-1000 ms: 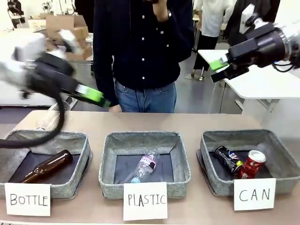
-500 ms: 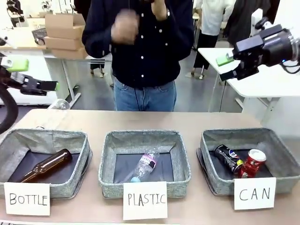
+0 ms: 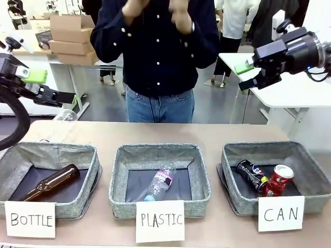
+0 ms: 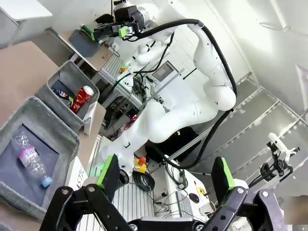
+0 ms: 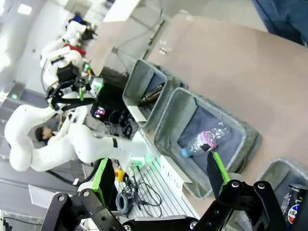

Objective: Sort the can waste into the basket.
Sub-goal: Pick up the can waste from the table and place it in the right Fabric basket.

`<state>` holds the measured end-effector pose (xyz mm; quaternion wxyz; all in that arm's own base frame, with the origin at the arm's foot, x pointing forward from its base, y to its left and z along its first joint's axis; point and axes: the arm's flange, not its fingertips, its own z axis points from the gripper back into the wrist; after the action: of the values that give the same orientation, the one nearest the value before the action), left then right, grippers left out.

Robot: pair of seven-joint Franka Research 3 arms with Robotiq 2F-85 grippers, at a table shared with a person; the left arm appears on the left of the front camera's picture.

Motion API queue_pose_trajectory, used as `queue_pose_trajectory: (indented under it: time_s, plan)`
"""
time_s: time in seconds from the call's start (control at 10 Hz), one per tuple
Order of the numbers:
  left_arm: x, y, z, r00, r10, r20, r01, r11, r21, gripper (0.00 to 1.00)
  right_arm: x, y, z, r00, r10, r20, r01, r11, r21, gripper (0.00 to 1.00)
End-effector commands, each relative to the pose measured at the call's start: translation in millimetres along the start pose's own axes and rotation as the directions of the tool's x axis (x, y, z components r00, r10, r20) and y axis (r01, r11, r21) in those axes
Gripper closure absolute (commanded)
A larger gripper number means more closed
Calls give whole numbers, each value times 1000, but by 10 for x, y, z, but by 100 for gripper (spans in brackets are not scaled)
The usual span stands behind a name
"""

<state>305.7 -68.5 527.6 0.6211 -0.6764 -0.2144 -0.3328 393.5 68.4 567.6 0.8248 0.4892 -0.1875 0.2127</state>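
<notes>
High at the frame's left and right edges, both spread wide and gripping nothing: left gripper (image 3: 54, 87), right gripper (image 3: 245, 76). Best to hold high, clear of the person (image 3: 155, 62); probably something left to sort. Lower right, inside the CAN basket (image 3: 243, 202): two cans, red can (image 3: 279, 180) beside black-and-blue can (image 3: 251, 174). Three baskets counted; one brown bottle (image 3: 51, 183), one clear bottle (image 3: 160, 183).

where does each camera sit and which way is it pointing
Front: fixed between the arms, facing across the table to the person; left gripper and right gripper raised, open.
Left wrist: on the left arm, facing the white right arm and the grey fabric basket holding the red drink can; own green-padded fingers below.
Right wrist: on the right arm, facing the clear plastic bottle in the middle grey basket; own fingers below.
Shared: both wrist views catch that bottle.
</notes>
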Motion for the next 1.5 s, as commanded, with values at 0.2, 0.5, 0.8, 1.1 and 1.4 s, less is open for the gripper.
queue_pose_trajectory:
  time_s: [0.2, 0.5, 0.8, 1.1, 1.4]
  plan:
    - [17, -15, 25, 1000, -18, 14, 18, 1000, -16, 0, -1, -14, 4, 1000, 17, -3, -17, 1000, 7, 0]
    - [17, -15, 25, 1000, -18, 14, 18, 1000, -16, 0, -1, -14, 4, 1000, 17, -3, -17, 1000, 7, 0]
    - [17, -15, 25, 1000, -18, 14, 18, 1000, -16, 0, -1, -14, 4, 1000, 17, -3, -17, 1000, 7, 0]
    - [17, -15, 25, 1000, -18, 14, 18, 1000, -16, 0, -1, -14, 4, 1000, 17, -3, -17, 1000, 7, 0]
    - [17, -15, 25, 1000, -18, 14, 18, 1000, -16, 0, -1, -14, 4, 1000, 17, -3, -17, 1000, 7, 0]
